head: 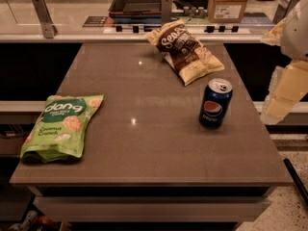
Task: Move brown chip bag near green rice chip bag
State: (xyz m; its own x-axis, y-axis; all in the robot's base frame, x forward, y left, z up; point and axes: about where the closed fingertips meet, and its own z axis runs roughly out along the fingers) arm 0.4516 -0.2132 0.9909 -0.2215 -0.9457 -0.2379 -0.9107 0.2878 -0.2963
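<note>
View of the workspace at the start of the approach. The gripper (283,97) hung off the right side of the table (144,153), touching nothing; it was spread wide open. The brown chip bag (185,52) lay crumpled at the far centre-right, its far end close to the far edge. The green rice chip bag (62,126) lay flat at the near left, close to the left edge and well apart from the brown bag. A Pepsi can (215,103) stood upright just near of the brown bag, towards the gripper's side. Probable hazards: a low reach from the right could topple the can; a pinch on loose, slippery film could slip; a push instead of a lift could send the bag over the far edge. The broad bare middle of the table offered open room for the carry, with space to set down to the right of the green pouch.
</note>
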